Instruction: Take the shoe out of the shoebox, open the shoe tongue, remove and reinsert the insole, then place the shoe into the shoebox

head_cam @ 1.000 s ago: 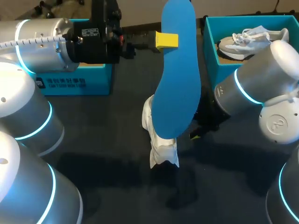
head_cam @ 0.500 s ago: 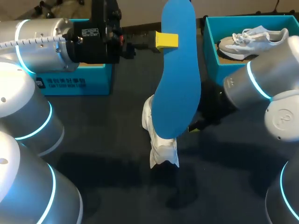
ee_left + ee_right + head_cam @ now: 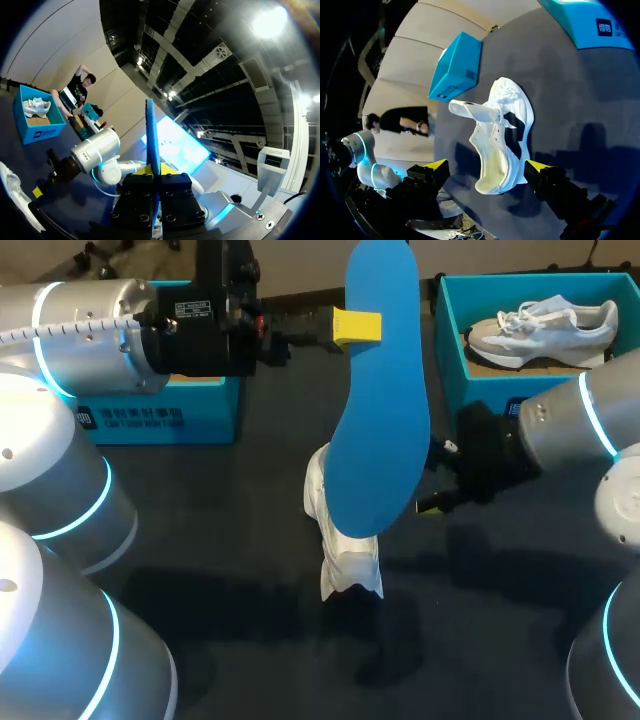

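Note:
My left gripper (image 3: 355, 327) is shut on a blue insole (image 3: 380, 390) and holds it high over the table's middle. In the left wrist view the insole (image 3: 151, 135) stands edge-on between the fingers of that gripper (image 3: 154, 172). Below it a white shoe (image 3: 347, 545) lies on the dark table. My right gripper (image 3: 438, 480) is just right of the shoe, fingers wide open. In its wrist view the shoe (image 3: 502, 135), tongue pulled out, lies ahead of and between the yellow tips of that gripper (image 3: 487, 167). The teal shoebox (image 3: 450, 350) at the back right holds a second shoe (image 3: 545, 325).
A second teal box (image 3: 165, 415) stands at the back left, under my left arm, and shows beyond the shoe in the right wrist view (image 3: 455, 67). Bare dark table (image 3: 300, 660) stretches in front of the shoe.
My right arm has swung back toward the right, and its gripper now shows right of the insole. The left arm, the insole and the shoe have stayed in place.

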Tool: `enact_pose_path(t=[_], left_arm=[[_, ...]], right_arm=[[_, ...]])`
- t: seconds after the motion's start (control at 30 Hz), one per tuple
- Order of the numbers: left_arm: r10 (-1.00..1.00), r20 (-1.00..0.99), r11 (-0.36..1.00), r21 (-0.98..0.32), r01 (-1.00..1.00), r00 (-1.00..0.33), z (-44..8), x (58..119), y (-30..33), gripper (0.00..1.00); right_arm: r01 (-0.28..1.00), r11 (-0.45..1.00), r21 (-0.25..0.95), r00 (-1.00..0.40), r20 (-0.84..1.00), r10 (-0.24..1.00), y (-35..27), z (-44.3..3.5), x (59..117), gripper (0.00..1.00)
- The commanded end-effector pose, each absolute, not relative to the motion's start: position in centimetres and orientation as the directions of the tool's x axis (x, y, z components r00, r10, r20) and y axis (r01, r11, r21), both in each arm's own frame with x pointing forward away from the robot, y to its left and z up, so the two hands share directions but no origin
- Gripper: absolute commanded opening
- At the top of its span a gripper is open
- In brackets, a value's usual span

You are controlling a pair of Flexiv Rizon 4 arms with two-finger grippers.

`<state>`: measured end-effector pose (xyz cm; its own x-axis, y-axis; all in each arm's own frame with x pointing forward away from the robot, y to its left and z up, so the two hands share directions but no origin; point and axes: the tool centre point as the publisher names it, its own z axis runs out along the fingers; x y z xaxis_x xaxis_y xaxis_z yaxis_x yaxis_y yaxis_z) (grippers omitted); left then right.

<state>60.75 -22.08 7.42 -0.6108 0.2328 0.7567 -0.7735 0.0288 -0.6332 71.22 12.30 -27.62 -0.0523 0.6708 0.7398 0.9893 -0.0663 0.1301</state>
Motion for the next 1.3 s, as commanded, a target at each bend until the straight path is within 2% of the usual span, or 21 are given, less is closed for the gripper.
enact_pose_path(t=[0.03, 0.3, 0.5, 0.8, 1.13, 1.3], left_arm=[[0.232, 0.757, 0.03, -0.633, -0.773, -0.611, 7.3, 60.7, -22.1, 0.0], [0.232, 0.757, 0.03, -0.633, -0.773, -0.611, 7.3, 60.7, -22.1, 0.0], [0.232, 0.757, 0.03, -0.633, -0.773, -0.611, 7.3, 60.7, -22.1, 0.0], [0.232, 0.757, 0.03, -0.633, -0.773, -0.611, 7.3, 60.7, -22.1, 0.0], [0.232, 0.757, 0.03, -0.633, -0.773, -0.611, 7.3, 60.7, -22.1, 0.0], [0.232, 0.757, 0.03, -0.633, -0.773, -0.611, 7.3, 60.7, -22.1, 0.0]], right_arm=[[0.989, -0.07, 0.133, -0.053, 0.743, 0.667, 12.2, -27.7, 70.9, 1.0], [0.989, -0.07, 0.133, -0.053, 0.743, 0.667, 12.2, -27.7, 70.9, 1.0], [0.983, -0.105, 0.152, -0.061, 0.805, 0.591, 12.7, -26.4, 71.4, 1.0], [0.985, -0.078, 0.152, -0.083, 0.826, 0.557, 13.2, -25.0, 71.9, 1.0], [0.969, -0.089, 0.231, -0.172, 0.887, 0.428, 11.9, -22.5, 72.2, 1.0], [0.968, -0.098, 0.233, -0.178, 0.904, 0.388, 11.5, -21.2, 72.3, 1.0]])
